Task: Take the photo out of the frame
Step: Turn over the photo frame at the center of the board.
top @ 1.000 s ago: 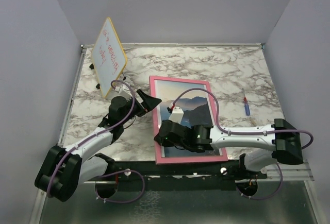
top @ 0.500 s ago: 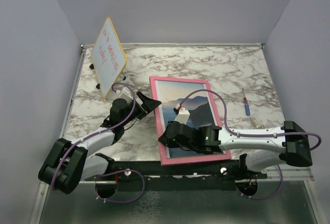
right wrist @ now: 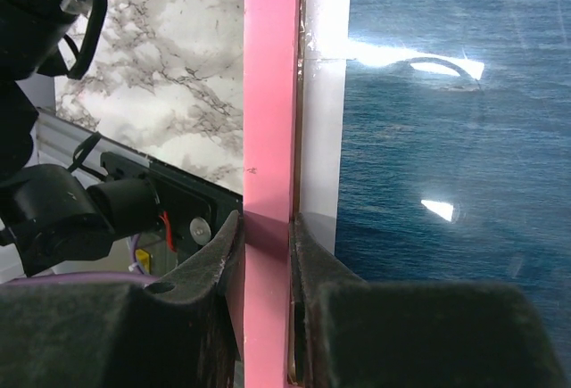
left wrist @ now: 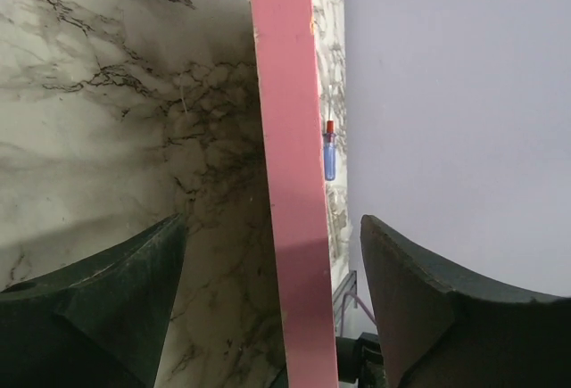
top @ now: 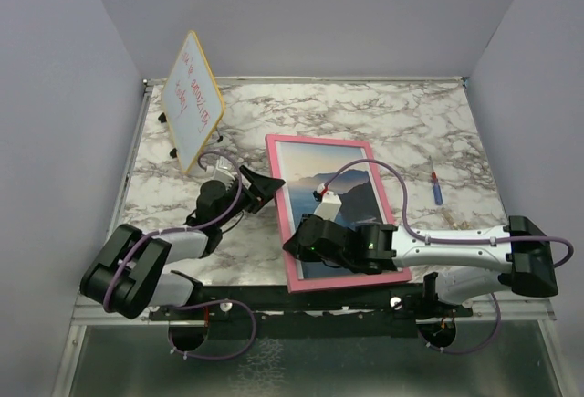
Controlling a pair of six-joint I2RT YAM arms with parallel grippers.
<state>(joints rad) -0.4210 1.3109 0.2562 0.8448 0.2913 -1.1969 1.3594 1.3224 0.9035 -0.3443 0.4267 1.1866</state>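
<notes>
Here, L to R: 1 yellow-edged whiteboard w/ red writing (top: 193, 100) is propped up. Left gripper (left wrist: 272, 227) fingers (left wrist: 116, 299) are spread astride the left edge of 1 pink-bordered picture frame (top: 319, 140), w/o contact. The same edge is pinched by right gripper (right wrist: 266, 227) near the fingertips. 1 sea-and-headland photo (top: 310, 160) is kept inside. 1 small blue tool (top: 436, 189) is laid rightmost.

You are working at a robot test cell in a lab.

- Plain lavender walls (top: 319, 14) box the table (top: 411, 119) on three sides.
- The left arm (top: 169, 249) and right arm (top: 447, 240) are bolted to a rail (top: 301, 304) at the near edge.
- A purple cable (top: 351, 161) loops in the open.
- A whiteboard (top: 193, 100) with red handwriting stands propped at the back left.
- A screwdriver (top: 436, 187) lies on the marble-print top at the right.
</notes>
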